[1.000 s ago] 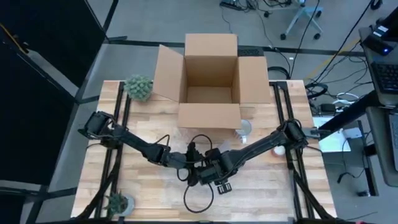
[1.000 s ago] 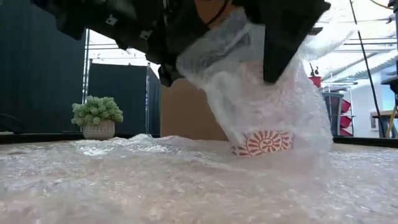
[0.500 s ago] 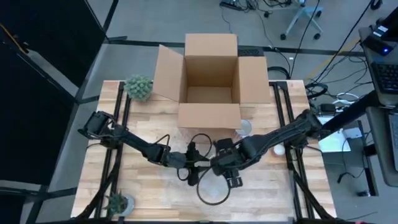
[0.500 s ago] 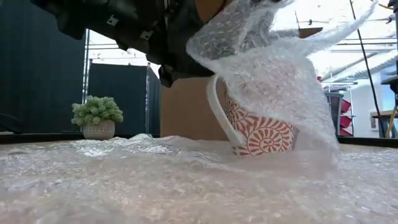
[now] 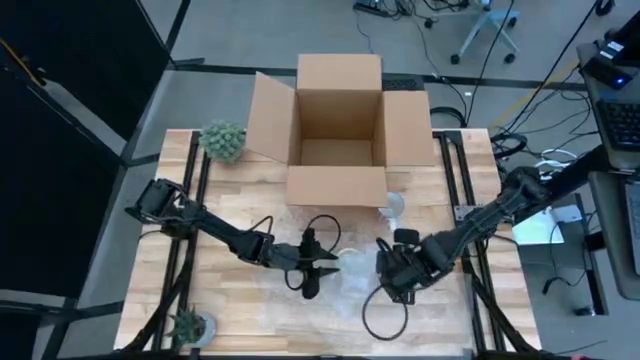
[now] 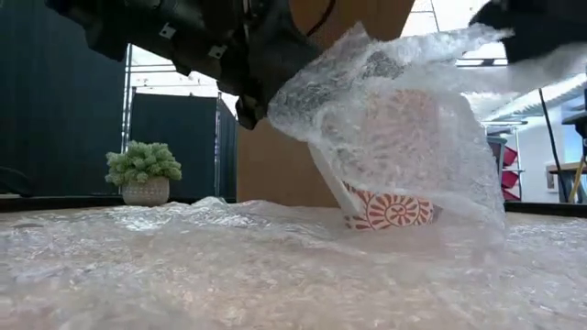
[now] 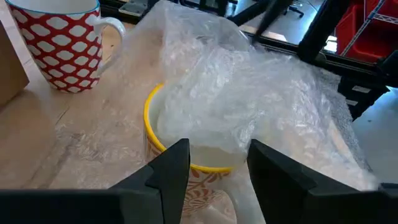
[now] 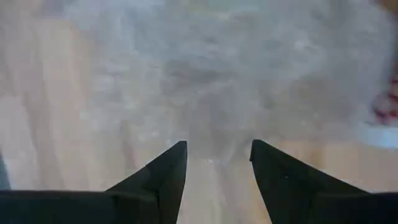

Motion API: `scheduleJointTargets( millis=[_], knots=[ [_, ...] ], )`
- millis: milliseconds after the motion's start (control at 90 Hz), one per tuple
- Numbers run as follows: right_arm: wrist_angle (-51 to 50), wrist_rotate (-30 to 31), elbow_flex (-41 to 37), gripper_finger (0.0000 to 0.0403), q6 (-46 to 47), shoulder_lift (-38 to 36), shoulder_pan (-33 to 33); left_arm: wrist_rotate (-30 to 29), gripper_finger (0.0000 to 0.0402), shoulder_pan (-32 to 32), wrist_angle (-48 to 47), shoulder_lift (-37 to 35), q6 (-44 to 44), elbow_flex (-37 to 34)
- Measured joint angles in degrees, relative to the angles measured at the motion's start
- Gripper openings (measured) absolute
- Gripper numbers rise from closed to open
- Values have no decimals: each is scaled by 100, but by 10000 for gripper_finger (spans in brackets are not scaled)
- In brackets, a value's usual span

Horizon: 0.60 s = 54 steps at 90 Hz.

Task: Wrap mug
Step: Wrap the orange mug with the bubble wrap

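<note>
A mug with a yellow rim [image 7: 151, 118] and an orange-and-white pattern [image 6: 390, 212] stands on the table under a sheet of bubble wrap [image 6: 394, 119]. The wrap is draped over the mug's top and spreads over the table [image 5: 350, 287]. My left gripper [image 7: 219, 155] is at the mug's left side, fingers apart, with the rim showing between them. My right gripper [image 5: 388, 272] is to the right of the mug, open, with the wrap [image 8: 236, 74] beyond its fingertips and nothing between them. My left gripper comes at the mug level from the table's left, with its fingers [image 7: 171, 168] apart in front of the mug's near rim [image 7: 205, 167]. The fingers hide the mug's lower part, so I cannot tell whether they touch it.
An open cardboard box [image 5: 340, 130] stands at the far middle, with a red-and-white mug [image 7: 59, 43] in front of its right corner. Potted plants sit at the far left [image 5: 222, 140] and the near left [image 5: 188, 325]. A black cable loop [image 5: 385, 315] hangs below the right arm.
My right gripper has moved from above the mug toward the table's right edge. The wrap rose and bared the mug's side and handle, then came down over the mug again, so only its lower band shows. The mug has stayed in place.
</note>
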Motion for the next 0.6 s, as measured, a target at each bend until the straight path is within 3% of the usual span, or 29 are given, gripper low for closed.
scheduleJointTargets(
  millis=[211, 600],
  knots=[
    [1283, 849, 52, 167, -896, -9, -178, 2, 150, 4, 22, 0, 0, -2],
    [1905, 784, 69, 167, -1691, 998, -851, 26, 150, 4, 78, 0, -4, -2]
  ],
)
